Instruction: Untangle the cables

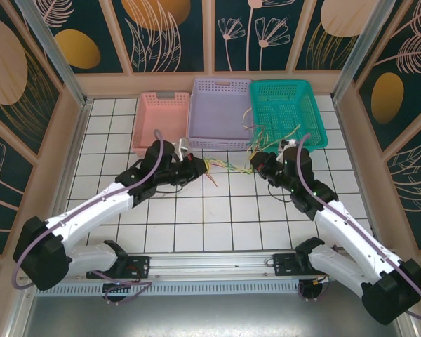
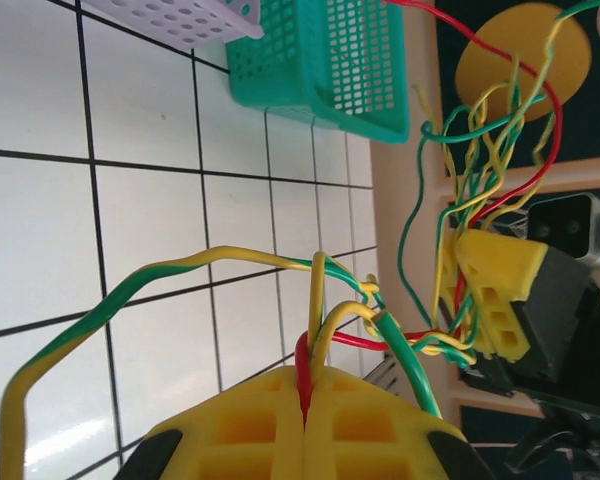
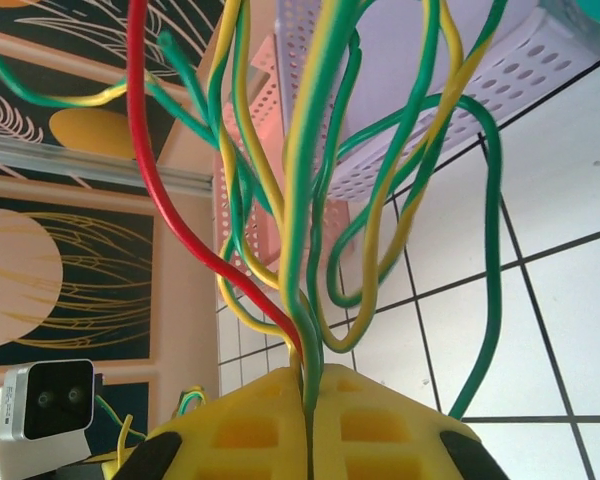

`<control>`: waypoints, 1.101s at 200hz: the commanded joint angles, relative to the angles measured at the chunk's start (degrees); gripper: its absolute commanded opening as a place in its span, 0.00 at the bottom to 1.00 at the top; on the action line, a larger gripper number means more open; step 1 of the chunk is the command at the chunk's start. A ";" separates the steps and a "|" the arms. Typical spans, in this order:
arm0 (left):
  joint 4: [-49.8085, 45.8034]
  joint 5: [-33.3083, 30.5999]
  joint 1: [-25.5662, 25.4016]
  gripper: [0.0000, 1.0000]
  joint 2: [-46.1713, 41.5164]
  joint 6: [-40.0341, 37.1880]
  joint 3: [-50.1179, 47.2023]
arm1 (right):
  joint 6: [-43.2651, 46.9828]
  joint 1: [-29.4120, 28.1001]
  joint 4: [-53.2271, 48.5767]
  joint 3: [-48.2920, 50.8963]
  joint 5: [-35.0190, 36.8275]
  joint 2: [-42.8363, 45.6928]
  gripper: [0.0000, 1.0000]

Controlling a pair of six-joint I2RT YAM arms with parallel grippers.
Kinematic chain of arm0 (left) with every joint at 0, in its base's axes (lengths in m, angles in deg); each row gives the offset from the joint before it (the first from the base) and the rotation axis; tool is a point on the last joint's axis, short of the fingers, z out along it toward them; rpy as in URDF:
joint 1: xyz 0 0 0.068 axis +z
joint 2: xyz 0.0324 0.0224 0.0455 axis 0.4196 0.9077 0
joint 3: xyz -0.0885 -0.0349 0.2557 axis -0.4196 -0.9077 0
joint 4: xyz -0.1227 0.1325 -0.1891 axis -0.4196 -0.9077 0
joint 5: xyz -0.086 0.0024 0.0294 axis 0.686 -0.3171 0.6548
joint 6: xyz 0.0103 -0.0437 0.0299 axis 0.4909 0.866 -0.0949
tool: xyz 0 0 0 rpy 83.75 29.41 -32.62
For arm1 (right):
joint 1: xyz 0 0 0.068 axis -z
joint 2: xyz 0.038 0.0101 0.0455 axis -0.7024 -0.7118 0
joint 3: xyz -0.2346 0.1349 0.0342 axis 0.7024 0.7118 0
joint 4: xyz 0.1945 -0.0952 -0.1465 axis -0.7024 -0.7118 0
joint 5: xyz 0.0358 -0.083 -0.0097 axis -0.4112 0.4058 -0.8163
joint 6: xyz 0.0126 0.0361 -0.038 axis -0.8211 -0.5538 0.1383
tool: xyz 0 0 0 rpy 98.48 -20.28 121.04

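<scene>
The left fingers point(image 1: 198, 166) are pinching shut on the cables point(image 1: 224, 166), and the right fingers point(image 1: 255, 162) are clamping tight on the same bundle from the other side. The yellow, green and red wires are stretching between the 2 arms, well above the white-tiled worktop point(image 1: 217, 217), near the middle of its far edge. They are hanging just in front of the lilac basket point(image 1: 221, 112) and the green basket point(image 1: 284, 109). Loose loops are fanning out of the right fingers toward the green basket. A pink basket point(image 1: 158, 119) is sitting left of the lilac one.
</scene>
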 commanded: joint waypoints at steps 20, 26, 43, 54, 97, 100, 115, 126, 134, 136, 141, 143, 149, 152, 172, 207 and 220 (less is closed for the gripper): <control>-12.76 -1.99 2.31 0.06 6.20 -9.78 4.07 | -0.98 -1.17 -1.59 2.64 6.51 0.57 0.00; -13.74 -2.29 2.26 0.17 6.67 -10.62 4.55 | -1.07 -1.24 -1.63 3.19 5.81 0.22 0.00; -14.79 -3.18 2.26 0.44 7.03 -11.47 4.67 | -0.98 -1.84 -0.65 5.43 5.39 0.17 0.00; -14.63 -3.44 2.25 0.50 7.02 -11.39 4.56 | -1.38 -3.08 0.36 7.34 5.50 0.35 0.00; -17.25 -7.07 2.24 0.55 6.40 -10.62 5.76 | -4.02 -4.59 6.56 16.18 6.80 2.31 0.00; -17.39 -7.19 2.24 0.55 6.41 -10.60 5.78 | -4.29 -4.81 6.54 16.40 6.97 2.45 0.00; -17.21 -6.36 2.31 0.55 6.26 -10.16 5.58 | -5.25 -6.13 7.12 18.32 8.30 3.74 0.00; -16.83 -4.93 2.32 0.56 6.57 -9.54 5.23 | -6.35 -6.87 7.40 19.55 9.23 4.94 0.00; -16.55 -3.82 2.29 0.56 6.70 -8.66 4.96 | -7.10 -7.00 7.59 20.22 10.00 5.81 0.00; -16.59 -3.62 2.32 0.56 6.77 -8.49 4.92 | -7.28 -7.05 7.53 20.27 10.40 5.98 0.00; -16.63 -3.25 2.29 0.56 6.83 -7.97 4.82 | -7.76 -7.14 7.27 20.51 10.88 6.29 0.00; -16.63 -3.13 2.25 0.56 6.86 -7.79 4.76 | -7.93 -7.08 7.18 20.54 11.05 6.39 0.00; -16.36 -2.71 2.31 0.57 6.70 -7.24 4.47 | -8.38 -7.28 6.74 20.63 11.52 6.64 0.00; -16.09 -2.47 2.29 0.57 6.60 -6.99 4.31 | -8.52 -7.32 6.58 20.63 11.67 6.68 0.00; -13.99 -0.27 2.28 0.57 6.10 -5.03 3.84 | -10.42 -7.57 6.54 20.90 12.43 6.86 0.00; -11.17 1.68 2.16 0.56 4.83 -3.64 3.21 | -17.35 -7.59 6.22 18.22 15.16 7.05 0.00; -9.71 1.86 2.14 0.56 3.63 -3.55 2.57 | -20.53 -7.59 4.08 15.51 17.08 6.95 0.00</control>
